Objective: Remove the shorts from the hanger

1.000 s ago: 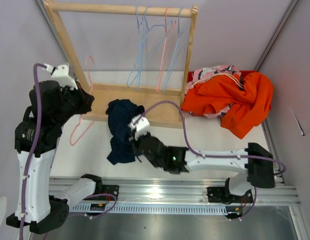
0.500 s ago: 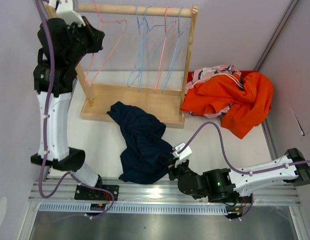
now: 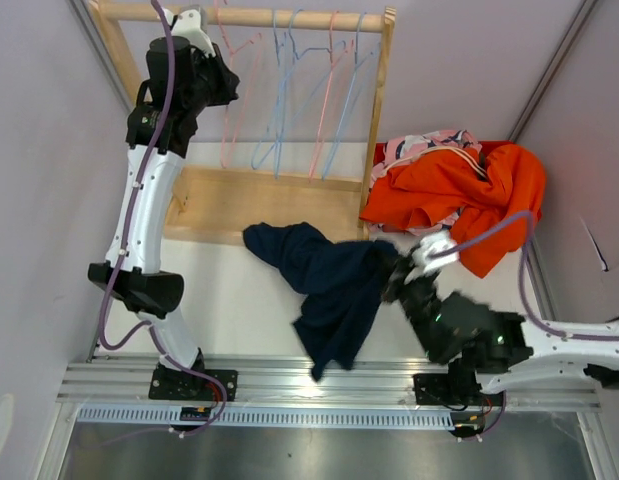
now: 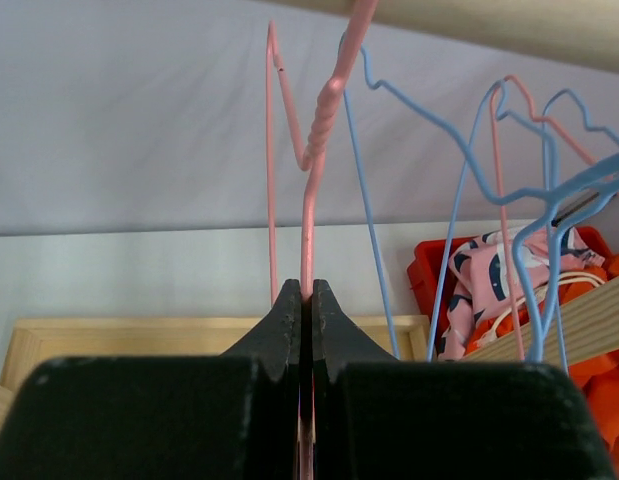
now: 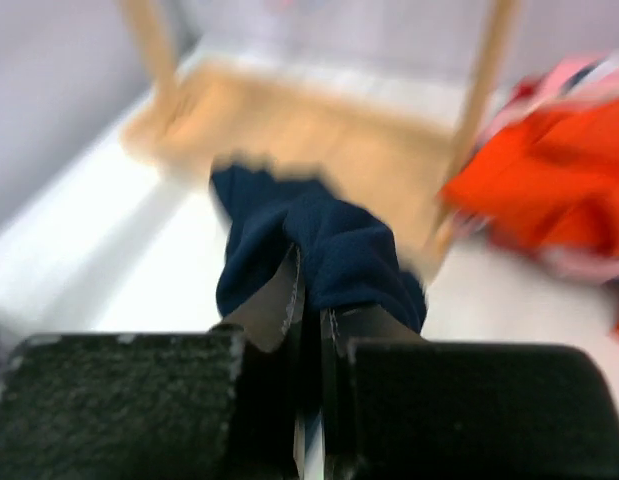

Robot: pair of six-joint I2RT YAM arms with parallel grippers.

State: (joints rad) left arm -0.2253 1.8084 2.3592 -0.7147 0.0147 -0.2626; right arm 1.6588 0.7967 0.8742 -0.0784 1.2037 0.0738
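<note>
Navy shorts are already off any hanger and hang from the right gripper above the white surface at the centre of the top view. One end is near the rack base and the other is bunched at centre right. The likeliest trouble is the grip, which looks like a thin pinch on soft cloth. If the trailing end drags or catches on the corner of the rack base, the fold could slide out and drop short of the pile. That pile, at the right of the frame, holds the orange shorts and the pink printed pair. At the upper left, the pink hanger hangs close to the blue hangers. A skewed release there could tangle the wires or miss the wooden rail. The right fingers are almost closed on a fold of the navy cloth. The wrist view is blurred, but dark fabric plainly sits between the tips. The left fingers are pressed fully together on the pink hanger's wire stem, just below its twisted neck. The hook appears to reach the rail.
</note>
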